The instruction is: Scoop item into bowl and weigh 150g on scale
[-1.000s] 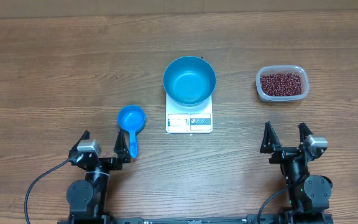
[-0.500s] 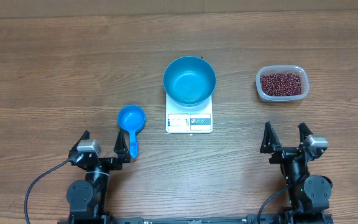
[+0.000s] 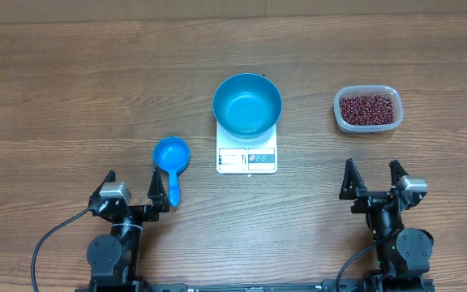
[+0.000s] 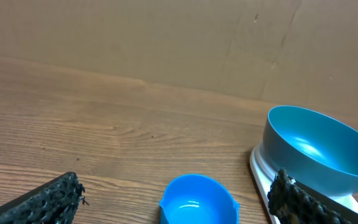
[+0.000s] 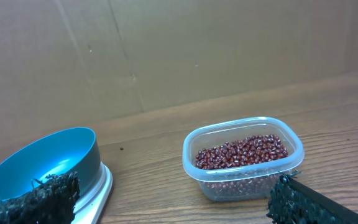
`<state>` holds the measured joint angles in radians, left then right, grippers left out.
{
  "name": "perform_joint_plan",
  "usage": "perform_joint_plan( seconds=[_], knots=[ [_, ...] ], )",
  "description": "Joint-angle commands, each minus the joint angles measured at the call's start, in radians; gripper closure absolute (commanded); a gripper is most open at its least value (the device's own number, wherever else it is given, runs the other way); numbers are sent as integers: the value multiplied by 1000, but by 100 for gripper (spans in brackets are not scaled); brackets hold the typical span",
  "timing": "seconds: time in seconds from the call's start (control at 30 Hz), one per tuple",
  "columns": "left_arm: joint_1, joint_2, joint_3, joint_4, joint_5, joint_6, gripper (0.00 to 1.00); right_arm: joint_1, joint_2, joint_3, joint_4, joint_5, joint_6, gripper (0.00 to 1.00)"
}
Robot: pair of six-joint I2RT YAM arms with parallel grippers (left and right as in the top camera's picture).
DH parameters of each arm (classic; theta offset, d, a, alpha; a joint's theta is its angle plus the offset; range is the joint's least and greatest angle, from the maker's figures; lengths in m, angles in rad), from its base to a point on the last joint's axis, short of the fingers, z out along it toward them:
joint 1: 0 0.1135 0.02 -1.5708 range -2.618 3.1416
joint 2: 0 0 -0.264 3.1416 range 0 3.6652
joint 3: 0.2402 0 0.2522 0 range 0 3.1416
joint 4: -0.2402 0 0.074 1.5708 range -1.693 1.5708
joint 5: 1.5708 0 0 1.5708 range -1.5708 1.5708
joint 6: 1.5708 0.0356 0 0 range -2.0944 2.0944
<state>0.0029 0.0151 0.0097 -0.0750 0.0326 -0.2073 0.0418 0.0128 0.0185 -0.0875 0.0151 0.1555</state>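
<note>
Beans (image 3: pixel 368 109) fill tub (image 3: pixel 338 115); bowl (image 3: pixel 247 105) sits on scale (image 3: pixel 246 161).

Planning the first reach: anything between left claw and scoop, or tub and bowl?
Nothing visible. The scoop lies just ahead-right of the open left claw; only bare table separates the bean tub from the bowl.

Blue bowl (image 3: pixel 247 105), white scale (image 3: pixel 246 158), red-brown beans (image 3: pixel 368 109), blue scoop (image 3: pixel 171 157).
</note>
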Motion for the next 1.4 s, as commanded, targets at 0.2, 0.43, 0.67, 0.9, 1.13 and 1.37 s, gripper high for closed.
perform_joint_plan(
  seconds=[0.2, 0.43, 0.67, 0.9, 1.13, 1.37],
  knots=[
    [10, -10, -3, 5, 70, 59, 0, 2, -9, -10, 6, 10, -7, 0],
    [10, -8, 58, -5, 69, 81, 0, 2, -9, -10, 6, 10, -7, 0],
    [10, 126, 170, -27, 94, 84, 0, 2, -9, -10, 6, 10, -7, 0],
    [10, 412, 422, -187, 180, 77, 0, 2, -9, -10, 6, 10, -7, 0],
    [10, 731, 699, -438, 278, 77, 0, 2, -9, -10, 6, 10, -7, 0],
    [10, 921, 786, -494, 545, 76, 0, 2, -9, -10, 6, 10, -7, 0]
  ],
)
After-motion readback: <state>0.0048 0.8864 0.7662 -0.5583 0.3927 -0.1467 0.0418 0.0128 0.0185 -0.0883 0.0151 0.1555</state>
